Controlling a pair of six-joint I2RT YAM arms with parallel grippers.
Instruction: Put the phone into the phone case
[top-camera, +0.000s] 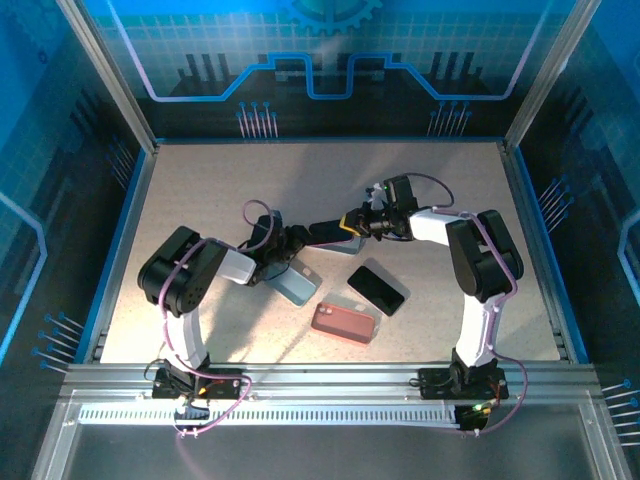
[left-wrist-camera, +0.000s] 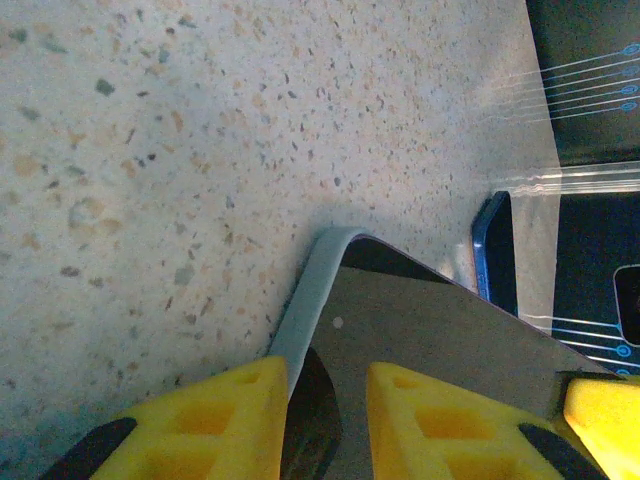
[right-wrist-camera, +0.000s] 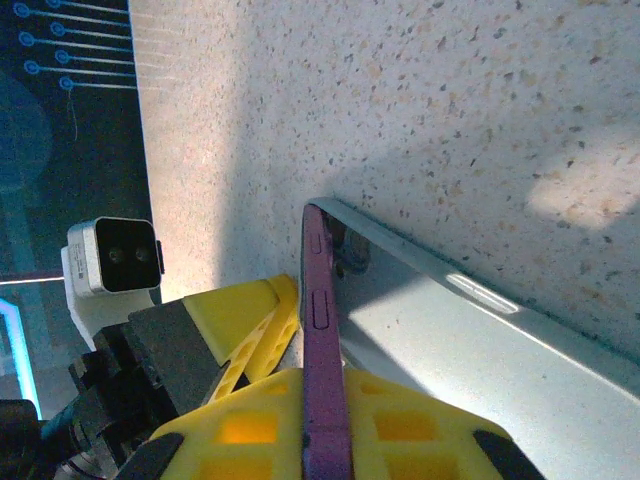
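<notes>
phone (right-wrist-camera: 322, 300) is held on edge over the middle of the surface (top-camera: 200, 200), clamped by its purple rim in the right claw (right-wrist-camera: 325, 398), fingers closed on it. Its lower side is set against the light-blue phone case (left-wrist-camera: 300, 320); how far it is seated can't be told. left claw (left-wrist-camera: 320, 385) is narrowed onto the case wall, one finger on each side. black phone (top-camera: 377, 288) and pink case (top-camera: 343, 322) are seen lying flat nearer the arm bases, untouched.
</notes>
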